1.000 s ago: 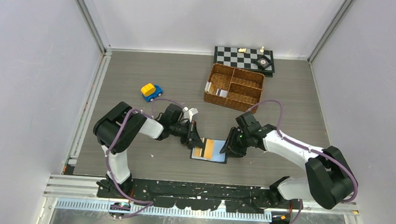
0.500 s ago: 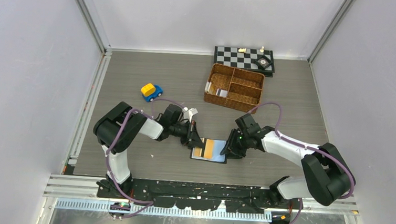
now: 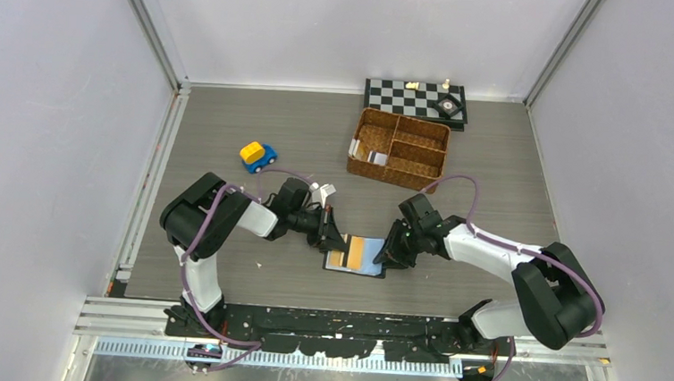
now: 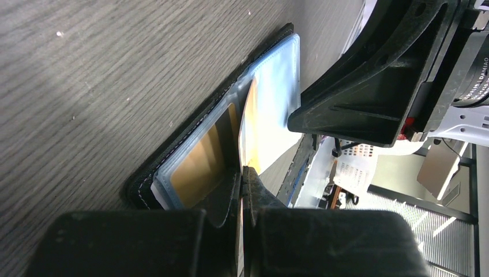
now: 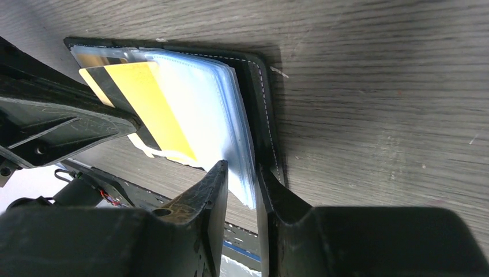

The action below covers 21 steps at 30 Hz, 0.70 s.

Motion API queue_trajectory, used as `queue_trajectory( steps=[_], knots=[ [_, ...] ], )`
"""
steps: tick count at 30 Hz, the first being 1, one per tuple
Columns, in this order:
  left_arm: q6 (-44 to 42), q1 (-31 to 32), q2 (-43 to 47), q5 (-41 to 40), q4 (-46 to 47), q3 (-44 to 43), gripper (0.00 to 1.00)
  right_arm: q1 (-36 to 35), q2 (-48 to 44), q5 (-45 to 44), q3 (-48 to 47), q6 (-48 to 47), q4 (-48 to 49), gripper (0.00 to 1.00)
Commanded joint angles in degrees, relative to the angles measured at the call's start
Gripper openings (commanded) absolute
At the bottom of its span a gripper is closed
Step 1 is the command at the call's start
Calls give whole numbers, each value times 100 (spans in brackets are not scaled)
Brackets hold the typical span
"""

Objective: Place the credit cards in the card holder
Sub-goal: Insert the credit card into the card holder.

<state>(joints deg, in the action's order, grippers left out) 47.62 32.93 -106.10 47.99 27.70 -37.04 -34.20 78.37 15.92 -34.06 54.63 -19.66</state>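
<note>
The open black leather wallet with clear sleeves point(image 5: 262, 98) is hemmed in. The left claw point(image 3: 336, 242), pinching a tan-orange plastic card point(image 5: 144, 98), bars its left side, and the right claw point(image 3: 382, 257) straddles its right edge. Bare grey desk point(image 3: 231, 120) lies open behind it. Farther back stand a brown wicker divided basket point(image 3: 388, 178), a blue-and-yellow toy car point(image 3: 257, 155) and a black-and-white chessboard point(image 3: 412, 97), with a wide gap between car and basket.

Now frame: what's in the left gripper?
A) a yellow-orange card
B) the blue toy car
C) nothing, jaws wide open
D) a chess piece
A: the left gripper is shut edge-on on the thin yellow-orange card, whose far end sits among the clear sleeves of the open card holder.
</note>
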Motion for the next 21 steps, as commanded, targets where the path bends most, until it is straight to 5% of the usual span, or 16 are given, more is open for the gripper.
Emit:
queue_trajectory(
  steps=[1,21],
  knots=[
    [-108,-15,-130,-403,164,103,0,-52,18,51,-21,127,352,29],
    [94,-8,11,-630,579,439,0,-148,43,14,-65,186,371,24]
  ],
)
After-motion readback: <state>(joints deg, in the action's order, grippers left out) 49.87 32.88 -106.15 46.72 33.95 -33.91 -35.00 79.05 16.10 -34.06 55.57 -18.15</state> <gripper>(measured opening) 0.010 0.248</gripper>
